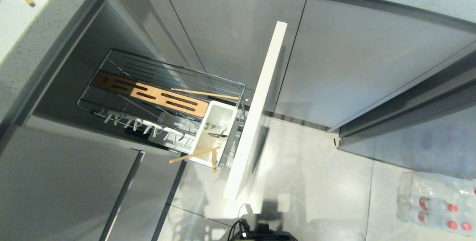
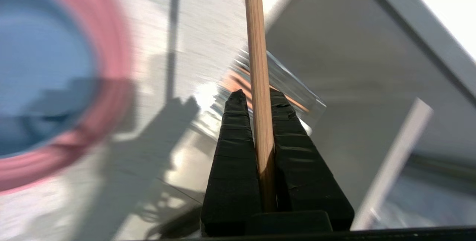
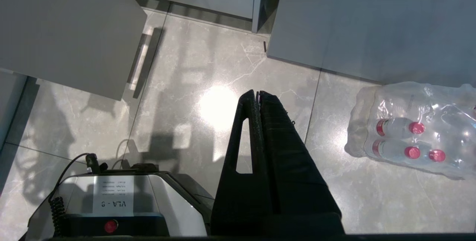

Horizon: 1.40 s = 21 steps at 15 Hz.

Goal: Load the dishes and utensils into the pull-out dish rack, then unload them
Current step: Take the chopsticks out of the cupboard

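Left wrist view first: the left gripper [image 2: 256,101] is clenched on a single wooden chopstick [image 2: 256,47], the stick running up between the two black fingers [image 2: 232,151] and well past their tips. Off to one side of the fingers, blurred, lies the blue bowl [image 2: 37,84] nested in the pink plate [image 2: 117,70]; both sit on a pale surface, well apart from the rack. Beyond the fingertips, a corner of the pull-out dish rack [image 2: 282,81] shows, not yet reached.

Right gripper [image 3: 257,96] hangs parked over the floor tiles, fingers pressed together on nothing, a shrink-wrapped pack of water bottles [image 3: 409,129] lying off to one side.

Farther off, the head view shows the rack [image 1: 160,96] drawn out behind its white cabinet front [image 1: 256,111]. The white utensil cup [image 1: 214,133] holds a metal fork [image 1: 217,135] and wooden sticks [image 1: 193,154] leaning out over its rim; another stick [image 1: 206,93] lies across the wire basket. The plate prongs [image 1: 145,125] stand bare.

Judgement: whether loading or unloading is in hand cannot be told. Bowl and plate are outside the rack; fork and several sticks are inside it.
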Tool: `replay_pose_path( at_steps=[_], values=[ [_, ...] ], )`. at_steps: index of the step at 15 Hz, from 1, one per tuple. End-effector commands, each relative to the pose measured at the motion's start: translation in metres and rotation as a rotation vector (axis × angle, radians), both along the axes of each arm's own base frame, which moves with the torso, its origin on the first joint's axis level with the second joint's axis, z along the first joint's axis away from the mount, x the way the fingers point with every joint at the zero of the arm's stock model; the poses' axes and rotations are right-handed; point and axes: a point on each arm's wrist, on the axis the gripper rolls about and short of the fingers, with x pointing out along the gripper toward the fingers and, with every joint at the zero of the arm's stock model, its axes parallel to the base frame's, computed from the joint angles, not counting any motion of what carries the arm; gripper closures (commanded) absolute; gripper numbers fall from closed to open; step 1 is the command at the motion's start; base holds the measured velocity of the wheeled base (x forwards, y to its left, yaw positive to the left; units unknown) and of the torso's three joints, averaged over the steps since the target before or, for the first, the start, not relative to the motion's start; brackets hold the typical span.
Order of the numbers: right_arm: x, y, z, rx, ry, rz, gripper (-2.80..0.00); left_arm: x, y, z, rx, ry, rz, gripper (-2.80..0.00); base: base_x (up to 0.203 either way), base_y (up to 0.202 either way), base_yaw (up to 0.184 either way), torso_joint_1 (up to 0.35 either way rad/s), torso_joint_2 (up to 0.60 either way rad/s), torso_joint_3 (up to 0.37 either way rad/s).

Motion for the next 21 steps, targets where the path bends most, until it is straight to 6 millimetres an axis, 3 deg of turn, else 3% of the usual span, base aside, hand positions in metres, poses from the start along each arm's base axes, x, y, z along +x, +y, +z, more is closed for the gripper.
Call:
replay_pose_path(
  at_steps=[1, 8, 13, 21],
  values=[
    [0.000, 0.000, 0.000, 0.002, 0.000, 0.000, 0.00, 0.007, -0.001, 0.000, 0.006, 0.020, 0.112, 0.00, 0.000, 0.000, 0.000, 0.000, 0.00, 0.000],
    [0.000, 0.000, 0.000, 0.000, 0.000, 0.000, 0.00, 0.094, 0.005, 0.003, -0.048, 0.061, 0.473, 0.00, 0.000, 0.000, 0.000, 0.000, 0.00, 0.000],
    [0.000, 0.000, 0.000, 0.000, 0.000, 0.000, 0.00, 0.160, 0.008, -0.004, -0.121, 0.017, 0.528, 0.00, 0.000, 0.000, 0.000, 0.000, 0.00, 0.000],
    [0.000, 0.000, 0.000, 0.000, 0.000, 0.000, 0.00, 0.182, 0.001, -0.014, -0.148, 0.044, 0.429, 0.00, 0.000, 0.000, 0.000, 0.000, 0.00, 0.000]
  ],
)
